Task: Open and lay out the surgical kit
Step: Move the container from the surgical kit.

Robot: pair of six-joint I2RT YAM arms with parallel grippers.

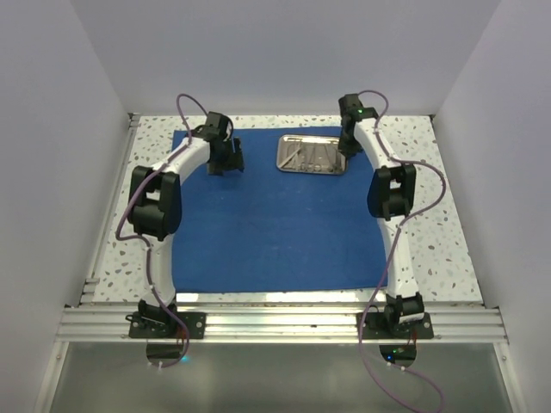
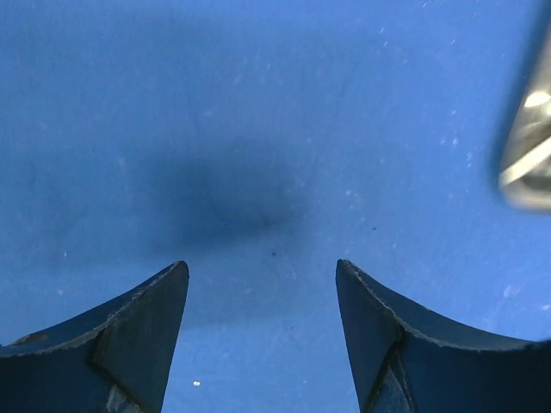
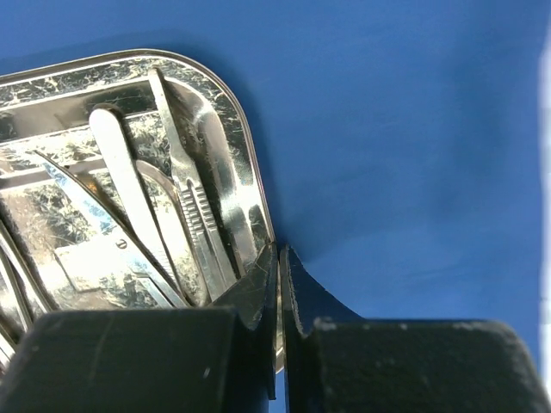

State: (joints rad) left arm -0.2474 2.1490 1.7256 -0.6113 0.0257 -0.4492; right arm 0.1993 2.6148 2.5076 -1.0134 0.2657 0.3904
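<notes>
The steel tray [image 1: 288, 168] lies flat on the blue cloth wrap [image 1: 267, 232], near the cloth's far edge and toward its right side. Inside it, slim silver instruments [image 3: 129, 185] lie mostly crosswise and overlapping; the right wrist view shows flat tweezer-like blades and a ribbed handle, but I cannot sort scissors from forceps. The cloth spreads open and smooth from under the tray toward the arm bases, and it also shows beyond the tray's rounded corner [image 3: 245, 146].

The right gripper [image 3: 280, 254] sits at the tray's right end. Its jaws are pressed together with the thin tray rim pinched between them.

The left gripper [image 1: 228, 163] hangs to the left of the tray, apart from it, above bare cloth [image 2: 275, 103]. Its fingers [image 2: 146, 318] stand moderately apart with nothing between them, and the tray's edge [image 2: 527, 155] shows as a blur at the right border of that wrist view.

Around the cloth the speckled table [image 1: 448, 241] shows, and on the near side of the tray, past the cloth's edge, runs the aluminium rail [image 1: 275, 323] carrying both arm bases.
</notes>
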